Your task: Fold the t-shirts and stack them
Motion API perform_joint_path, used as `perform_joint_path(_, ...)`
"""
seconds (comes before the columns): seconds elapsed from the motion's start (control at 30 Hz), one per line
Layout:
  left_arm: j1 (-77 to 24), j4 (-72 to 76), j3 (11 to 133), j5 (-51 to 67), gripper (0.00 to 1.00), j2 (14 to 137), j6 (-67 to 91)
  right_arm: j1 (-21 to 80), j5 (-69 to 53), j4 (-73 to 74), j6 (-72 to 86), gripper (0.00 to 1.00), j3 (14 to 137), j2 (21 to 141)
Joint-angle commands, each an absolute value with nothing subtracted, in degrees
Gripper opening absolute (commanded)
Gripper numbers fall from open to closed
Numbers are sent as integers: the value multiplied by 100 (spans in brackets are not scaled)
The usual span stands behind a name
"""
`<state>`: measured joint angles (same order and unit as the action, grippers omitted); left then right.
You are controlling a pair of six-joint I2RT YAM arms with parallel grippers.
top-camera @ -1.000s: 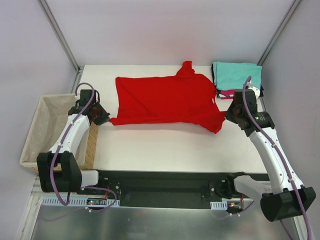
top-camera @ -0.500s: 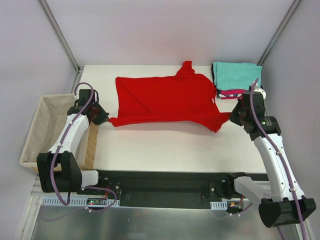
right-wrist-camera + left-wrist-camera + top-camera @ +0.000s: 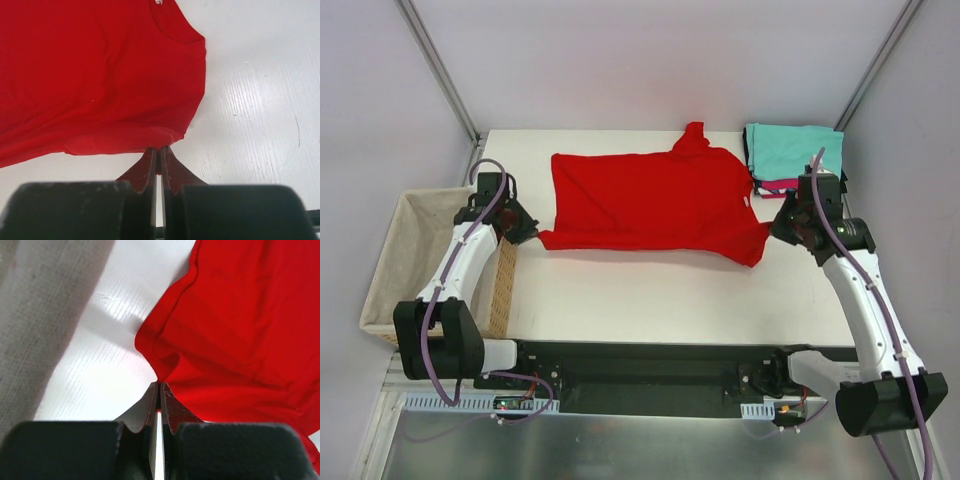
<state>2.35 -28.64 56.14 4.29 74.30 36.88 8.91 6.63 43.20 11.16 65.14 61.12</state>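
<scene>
This looked like a robotics lab test cell, not a home. A bare white bench [image 3: 650, 290] stood boxed in by plain pale panels [image 3: 650, 60] on slanting metal posts [image 3: 438, 68]. The left arm [image 3: 465, 265] and right arm [image 3: 865, 300] were bolted to a black rail [image 3: 650, 375] above a sheet-metal floor [image 3: 620, 450].

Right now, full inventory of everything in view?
red t-shirt: 1, red, spread flat mid-table
folded t-shirts: one stack, teal on top, magenta-pink and black edges under it, table's far right corner
basket: 1, wicker with beige lining, beside the table's left edge
table: 1, white
left hand: 1, black, shut on the red t-shirt's near left corner
right hand: 1, black, shut on its near right corner
</scene>
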Motion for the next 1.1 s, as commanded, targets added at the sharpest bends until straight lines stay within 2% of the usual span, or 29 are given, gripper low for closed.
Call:
perform_joint_path(0.0, 290, -2927, 5985, 501, 0, 7655, 3577, 888, 413, 3999, 897, 1, 6996, 6389)
perform_joint_path(0.67, 281, -2997, 7435, 484, 0, 9368, 3525, 967, -167, 3498, 624, 1, 8366, 8735)
perform_joint_path(1.07, 281, -3050, 7699, 527, 0, 10019, 3445, 1143, -290, 3472, 685, 1, 9623, 10440)
